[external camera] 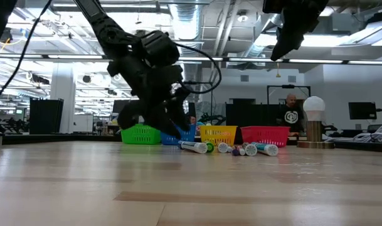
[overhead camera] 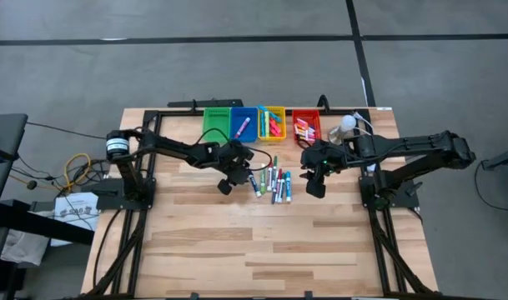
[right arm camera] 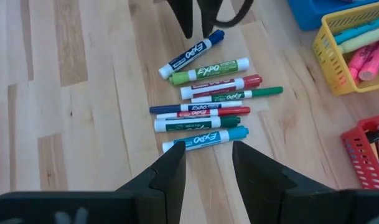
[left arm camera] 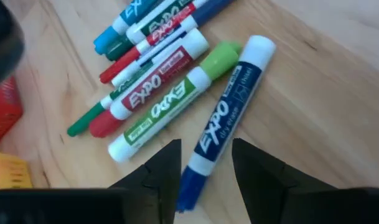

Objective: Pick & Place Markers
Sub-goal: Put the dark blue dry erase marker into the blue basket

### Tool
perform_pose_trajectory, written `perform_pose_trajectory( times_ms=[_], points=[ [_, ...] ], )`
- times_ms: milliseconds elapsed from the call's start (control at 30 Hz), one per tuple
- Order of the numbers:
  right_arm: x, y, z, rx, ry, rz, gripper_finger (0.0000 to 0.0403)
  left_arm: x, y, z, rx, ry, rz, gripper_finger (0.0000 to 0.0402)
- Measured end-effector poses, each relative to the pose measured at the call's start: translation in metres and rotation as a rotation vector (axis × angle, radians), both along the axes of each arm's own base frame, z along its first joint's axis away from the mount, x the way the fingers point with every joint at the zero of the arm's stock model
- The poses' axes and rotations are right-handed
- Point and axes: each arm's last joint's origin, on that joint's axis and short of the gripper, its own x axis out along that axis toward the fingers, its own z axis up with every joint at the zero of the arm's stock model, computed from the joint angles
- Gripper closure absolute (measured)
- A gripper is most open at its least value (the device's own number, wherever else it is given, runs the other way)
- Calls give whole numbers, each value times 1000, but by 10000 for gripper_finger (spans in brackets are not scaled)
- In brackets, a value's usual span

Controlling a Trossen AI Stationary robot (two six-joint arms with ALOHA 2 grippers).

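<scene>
Several markers (overhead camera: pixel 270 182) lie side by side on the wooden table, in blue, green, red and cyan. The one nearest the left arm is a white marker with a blue cap (left arm camera: pixel 229 106). My left gripper (left arm camera: pixel 206 146) is low over it and open. Its fingers (left arm camera: pixel 161 171) stand on either side of the marker's blue cap end (left arm camera: pixel 190 186), and no touch shows. My right gripper (right arm camera: pixel 209 152) hangs open higher up, on the right side of the row (right arm camera: pixel 201 106), with nothing between its fingers.
Along the far edge stand a green bin (overhead camera: pixel 216 119), a blue bin (overhead camera: pixel 243 122), a yellow bin (overhead camera: pixel 272 122) and a red bin (overhead camera: pixel 305 125), with markers in the last three. A white bulb-shaped lamp (overhead camera: pixel 347 125) stands right of the red bin. Bare wood stretches toward the near edge.
</scene>
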Motion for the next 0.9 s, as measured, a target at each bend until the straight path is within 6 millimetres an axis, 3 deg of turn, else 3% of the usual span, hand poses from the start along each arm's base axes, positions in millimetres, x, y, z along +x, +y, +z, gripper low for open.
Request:
perform_pose_trajectory(
  times_ms=[300, 667, 900],
  points=[
    [0, 0, 0, 14, 2, -21, 280, 4, 2, -15, 8, 10, -27, 243],
    [0, 0, 0, 15, 1, -22, 280, 9, 3, -28, -21, 0, -36, 261],
    [0, 0, 0, 15, 0, -22, 280, 8, 0, -40, -123, 61, 34, 294]
  ],
)
